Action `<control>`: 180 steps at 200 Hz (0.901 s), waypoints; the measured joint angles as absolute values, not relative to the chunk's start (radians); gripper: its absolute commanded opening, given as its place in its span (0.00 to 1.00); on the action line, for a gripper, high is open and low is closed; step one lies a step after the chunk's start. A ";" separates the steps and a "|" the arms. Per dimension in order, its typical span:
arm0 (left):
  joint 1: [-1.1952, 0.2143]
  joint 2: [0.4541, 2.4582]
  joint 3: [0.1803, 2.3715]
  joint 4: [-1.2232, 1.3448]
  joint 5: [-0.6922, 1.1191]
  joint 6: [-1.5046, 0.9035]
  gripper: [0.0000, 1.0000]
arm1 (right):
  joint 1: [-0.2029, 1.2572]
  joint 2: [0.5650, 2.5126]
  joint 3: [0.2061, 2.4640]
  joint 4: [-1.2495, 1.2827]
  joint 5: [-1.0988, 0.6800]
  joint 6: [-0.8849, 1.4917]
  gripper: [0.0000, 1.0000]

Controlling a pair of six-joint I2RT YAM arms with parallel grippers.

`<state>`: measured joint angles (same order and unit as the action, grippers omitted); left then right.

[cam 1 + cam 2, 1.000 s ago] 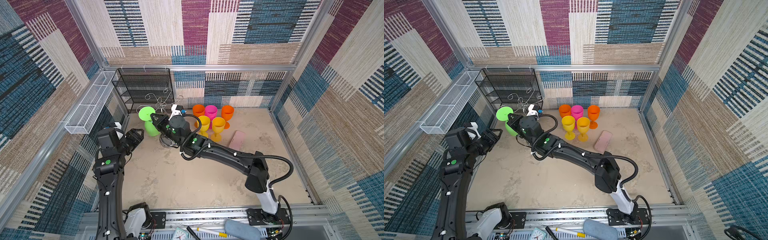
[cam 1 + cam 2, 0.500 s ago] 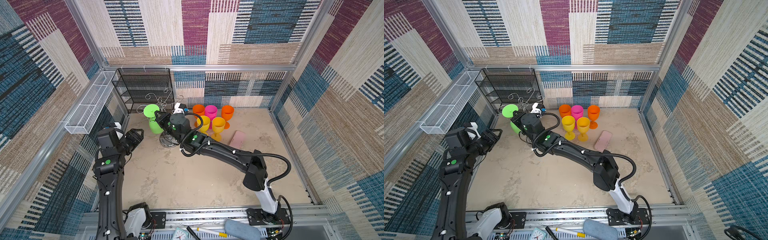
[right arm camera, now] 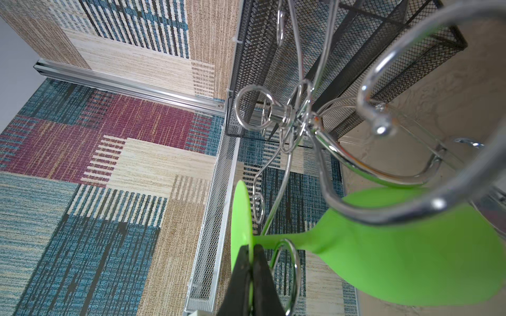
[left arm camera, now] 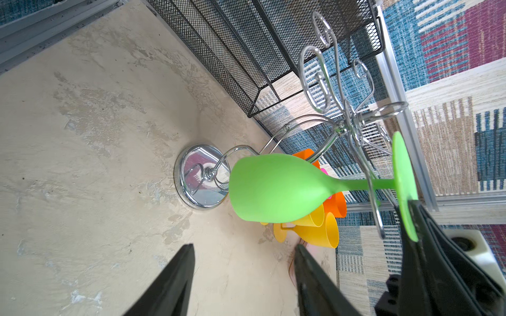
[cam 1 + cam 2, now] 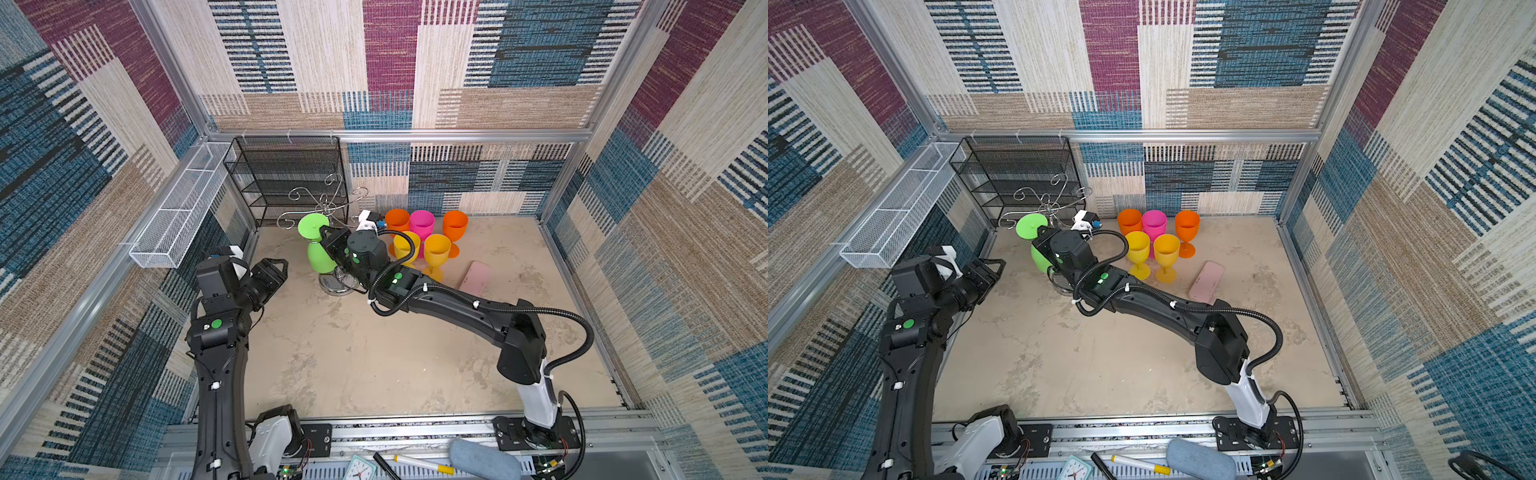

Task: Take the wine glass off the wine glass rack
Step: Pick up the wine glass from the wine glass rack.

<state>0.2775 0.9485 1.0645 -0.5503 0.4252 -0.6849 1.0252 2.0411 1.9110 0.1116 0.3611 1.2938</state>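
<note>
The wine glass (image 4: 273, 188), a green one, is seen hanging bowl-down from a scroll arm of the wine glass rack (image 4: 204, 175). The rack stands at the far left of the floor, just in front of the black mesh shelf unit (image 5: 286, 178) and left of the coloured cups (image 5: 422, 226). The right gripper (image 3: 250, 257) is clamped on the edge of the glass's flat foot, its jaws pressed onto the thin disc. The left gripper (image 4: 243, 249) is held apart and empty, nearer and to the left of the rack, pointed at the bowl. The lift-off step is judged to be in hand: the grip is made, but the stem is not yet freed from the wire. Next, the foot would have to be slid outward past the arm's curled end without the rack being dragged or tipped.
</note>
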 measured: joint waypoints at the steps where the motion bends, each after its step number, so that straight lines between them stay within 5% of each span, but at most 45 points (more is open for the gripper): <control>1: 0.278 0.949 1.065 -0.550 0.425 -0.685 0.61 | 1.025 2.040 1.908 0.113 0.362 1.294 0.00; 180: 0.278 0.950 1.071 -0.551 0.448 -0.693 0.61 | 0.998 1.940 1.805 0.152 0.428 1.328 0.00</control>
